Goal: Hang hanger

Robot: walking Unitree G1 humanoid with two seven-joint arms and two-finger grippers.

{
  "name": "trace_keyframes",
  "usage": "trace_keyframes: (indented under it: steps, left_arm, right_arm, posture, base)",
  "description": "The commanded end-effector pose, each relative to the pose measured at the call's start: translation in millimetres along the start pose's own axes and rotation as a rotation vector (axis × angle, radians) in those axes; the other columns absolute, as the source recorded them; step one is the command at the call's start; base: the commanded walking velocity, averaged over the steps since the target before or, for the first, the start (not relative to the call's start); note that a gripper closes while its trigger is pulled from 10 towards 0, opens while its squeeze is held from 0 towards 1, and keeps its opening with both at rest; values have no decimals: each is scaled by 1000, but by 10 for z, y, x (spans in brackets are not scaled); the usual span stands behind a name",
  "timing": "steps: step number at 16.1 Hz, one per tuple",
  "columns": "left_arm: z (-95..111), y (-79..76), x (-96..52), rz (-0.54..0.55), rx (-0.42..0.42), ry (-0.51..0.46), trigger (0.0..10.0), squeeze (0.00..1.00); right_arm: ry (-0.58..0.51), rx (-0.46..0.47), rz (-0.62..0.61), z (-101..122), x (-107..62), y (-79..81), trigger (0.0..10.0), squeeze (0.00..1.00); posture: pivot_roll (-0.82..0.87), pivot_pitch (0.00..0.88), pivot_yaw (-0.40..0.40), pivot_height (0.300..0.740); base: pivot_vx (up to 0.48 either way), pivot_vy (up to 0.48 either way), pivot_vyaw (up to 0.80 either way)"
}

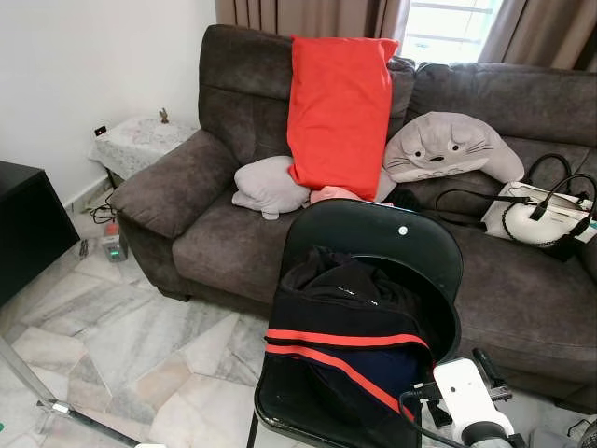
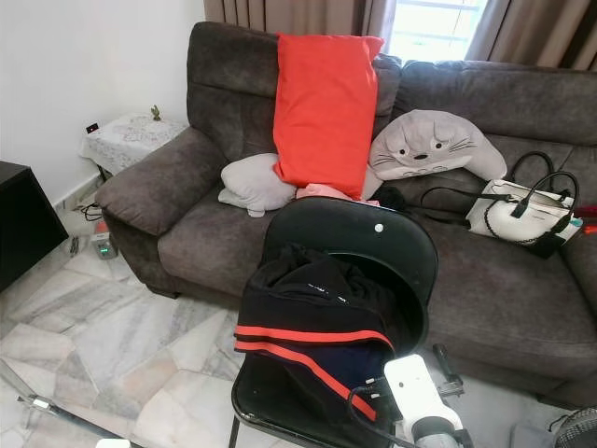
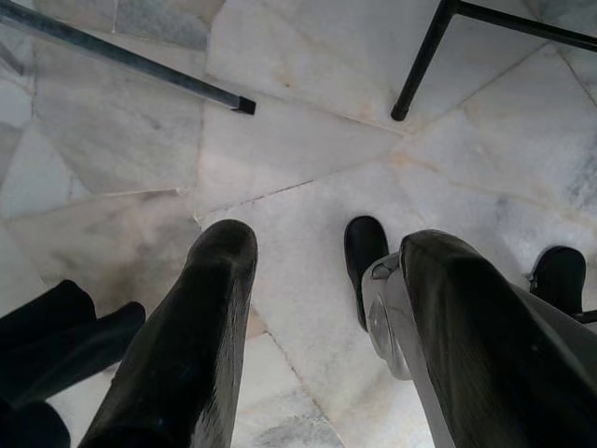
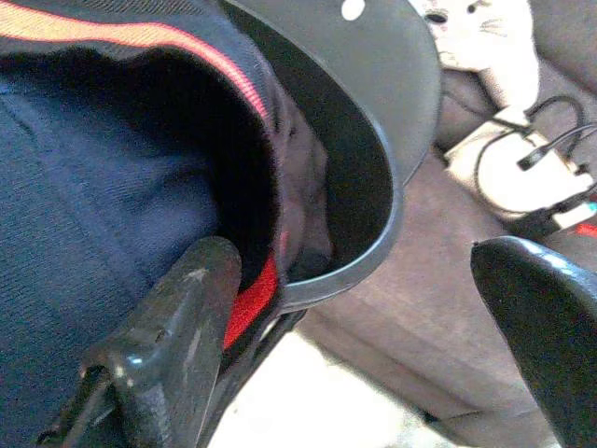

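A black round-backed chair [image 1: 396, 241] stands before the sofa with a heap of dark clothes [image 1: 340, 336] on its seat; the top garment has red stripes. My right gripper [image 4: 364, 308] is low at the chair's right side. It is open, with one finger [image 4: 177, 345] against the striped fabric and the chair's rim and the other finger [image 4: 550, 317] well apart in front of the sofa. Its white wrist [image 1: 464, 387] sits at the bottom right. My left gripper [image 3: 326, 271] hangs open over the marble floor [image 3: 280, 149], holding nothing.
A brown sofa [image 1: 215, 233] carries a red cushion [image 1: 340, 112], a grey plush pillow [image 1: 448, 145] and a white handbag [image 1: 536, 215]. A silver metal bar [image 1: 56, 406] runs above the floor at the left. A lace-covered side table [image 1: 140, 140] and a black cabinet [image 1: 23, 224] stand further left.
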State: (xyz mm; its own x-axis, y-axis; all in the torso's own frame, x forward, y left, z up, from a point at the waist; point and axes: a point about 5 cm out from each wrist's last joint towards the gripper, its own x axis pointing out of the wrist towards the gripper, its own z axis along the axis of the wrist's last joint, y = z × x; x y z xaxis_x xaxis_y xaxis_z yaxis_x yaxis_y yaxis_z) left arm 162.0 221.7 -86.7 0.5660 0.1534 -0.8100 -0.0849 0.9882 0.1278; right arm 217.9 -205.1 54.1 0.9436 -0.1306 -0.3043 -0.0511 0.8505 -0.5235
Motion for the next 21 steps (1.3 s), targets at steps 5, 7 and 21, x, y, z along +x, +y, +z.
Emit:
trace_keyframes:
  steps: [5,7,21]
  left_arm:
    - [-63,15,-10,6,8,30,10000,0]
    - [-61,14,-10,5,8,30,10000,0]
    - [-60,26,-10,7,9,30,10000,0]
  right_arm:
    - [-128,-135,69,211,111,0,10000,0]
    - [-133,-163,119,235,162,-3,10000,0]
    - [-143,-409,200,341,373,-40,10000,0]
  posture:
    - [-28,0,-2,740]
    - [-26,0,-1,740]
    - [-23,0,6,740]
  base:
    - [0,0,0]
    - [0,0,0]
    - [0,0,0]
